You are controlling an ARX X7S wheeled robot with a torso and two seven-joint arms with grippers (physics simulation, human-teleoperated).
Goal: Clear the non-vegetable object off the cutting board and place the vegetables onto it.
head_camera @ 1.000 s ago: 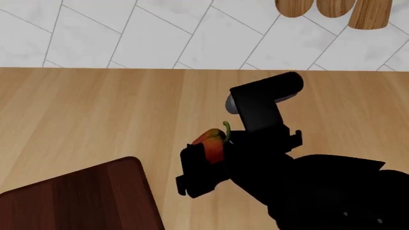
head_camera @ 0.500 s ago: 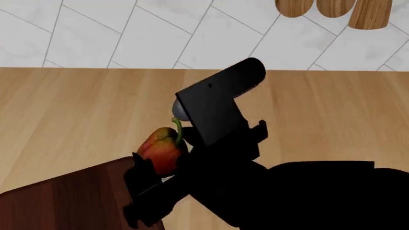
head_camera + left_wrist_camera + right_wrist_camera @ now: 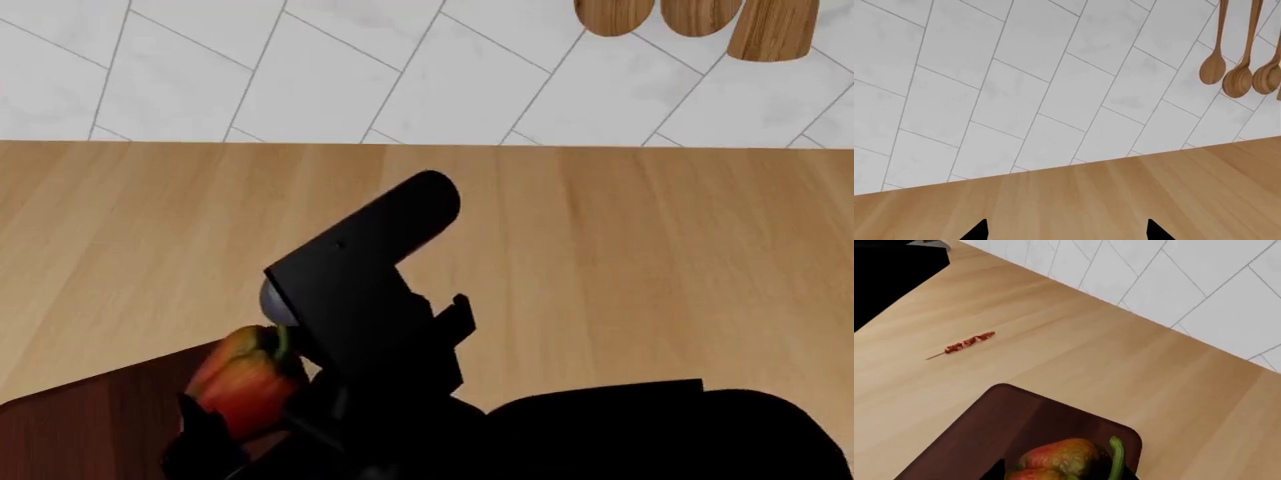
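Head view shows the right gripper (image 3: 220, 440) low at the lower left of the picture, clamped on the red pepper (image 3: 243, 385), which hangs over the corner of the dark cutting board (image 3: 94, 425). Its black arm (image 3: 367, 290) slants up across the light wooden counter (image 3: 641, 260), with the white tiled wall (image 3: 267, 70) behind. From the right wrist camera the pepper (image 3: 1057, 460) with its green stem (image 3: 1115, 460) sits between the jaws, above the board (image 3: 1007, 425) near a rounded corner. The meat skewer (image 3: 969, 342) lies on the counter (image 3: 1074, 360), well apart from the board. The tuber is not in view. Left wrist view shows only the two dark tips of the left gripper (image 3: 1064, 231), spread apart with nothing between them, facing the counter's back edge, the tiles, and hanging wooden spoons (image 3: 1239, 75).
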